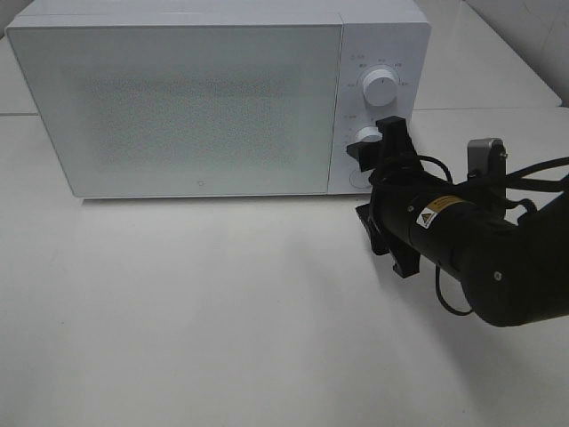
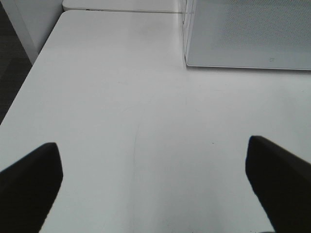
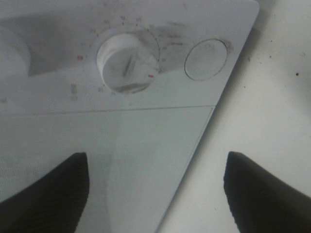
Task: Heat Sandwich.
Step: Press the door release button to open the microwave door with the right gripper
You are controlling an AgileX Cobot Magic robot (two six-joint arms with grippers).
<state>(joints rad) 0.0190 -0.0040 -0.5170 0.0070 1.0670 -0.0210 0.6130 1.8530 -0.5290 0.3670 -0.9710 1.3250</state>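
The sandwich is out of view. The white microwave stands at the back of the table with its door shut. My right gripper is open and sits right in front of the control panel, at the lower knob. In the right wrist view the gripper is spread wide, with the lower knob and the round door button ahead of it and nothing between the fingers. My left gripper is open and empty above the bare table; it does not show in the exterior high view.
The upper knob is above the right gripper. In the left wrist view the microwave's front corner is ahead, and the table's edge runs along one side with dark floor beyond. The white table extends in front of the microwave.
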